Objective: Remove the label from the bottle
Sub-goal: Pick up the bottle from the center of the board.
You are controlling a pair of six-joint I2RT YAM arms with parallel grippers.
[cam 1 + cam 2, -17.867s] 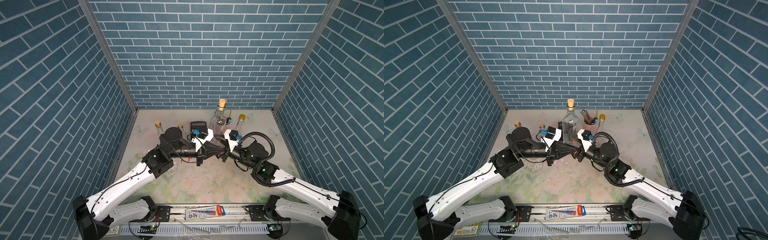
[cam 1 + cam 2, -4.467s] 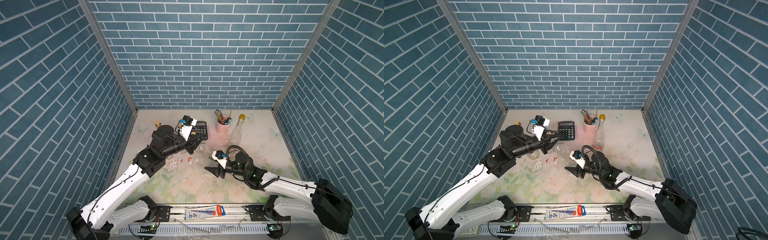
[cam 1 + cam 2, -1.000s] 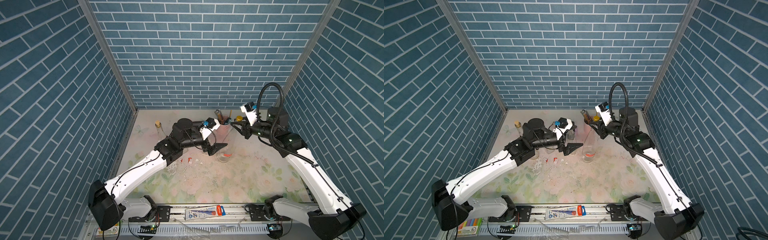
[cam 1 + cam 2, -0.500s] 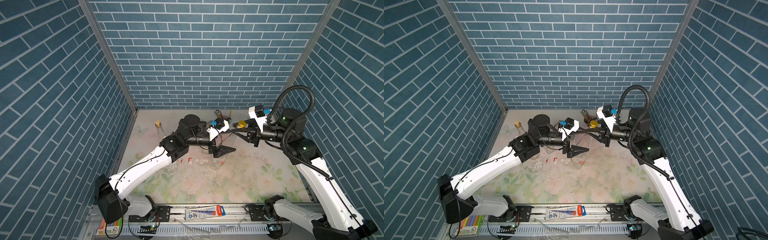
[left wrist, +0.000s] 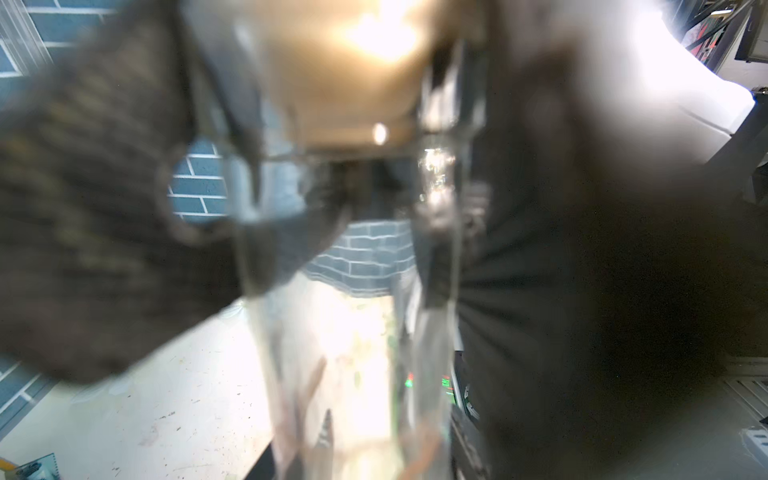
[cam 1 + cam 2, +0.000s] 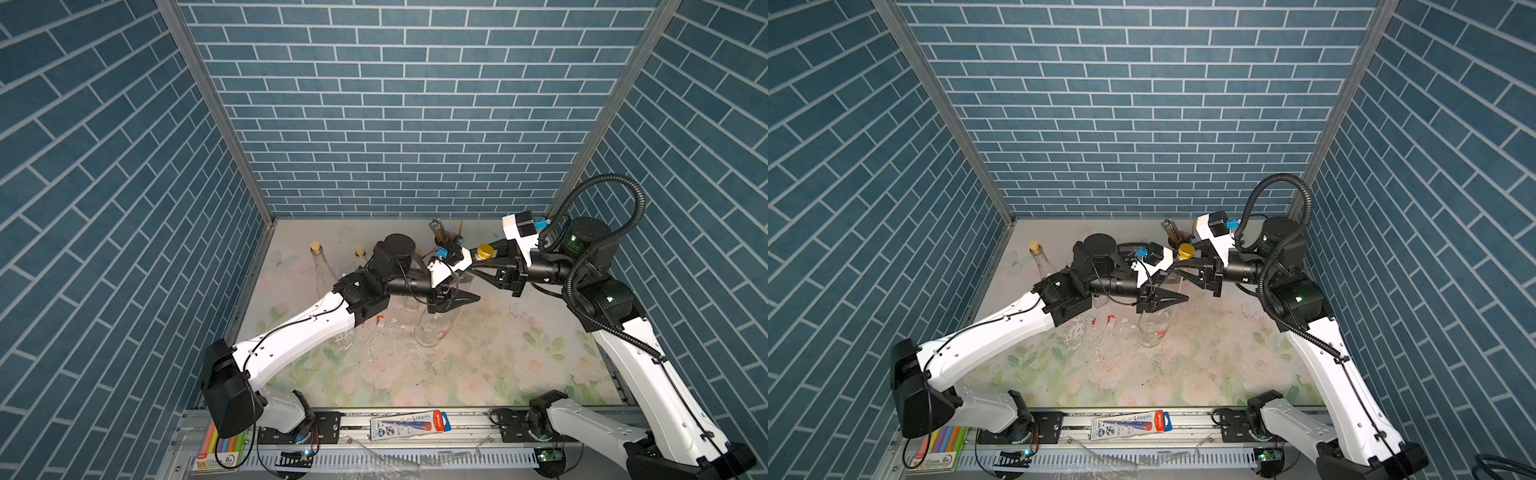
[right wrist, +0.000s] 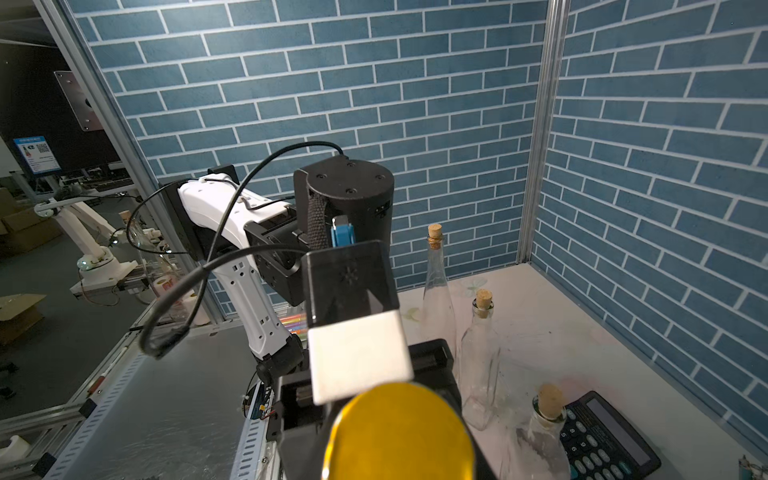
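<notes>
left to right: brackets the tilted bottle (image 6: 432, 328) mid-body, at mid-table, with the left gripper (image 6: 459, 300), jaws partly closed astride the glass, firm contact unclear; pins its neck under the yellow cap (image 6: 484, 250) in the right gripper (image 6: 478, 266), clamped there, likely to expose the red label remnant (image 6: 1159, 332) near the base.

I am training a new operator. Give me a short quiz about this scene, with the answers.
1. True or false: the bottle has a yellow cap.
2. The right gripper holds this bottle by: A) its base, B) its neck, C) its middle.
3. How many corked bottles show in the right wrist view?

Key: 1 true; 2 B; 3 three.
</notes>
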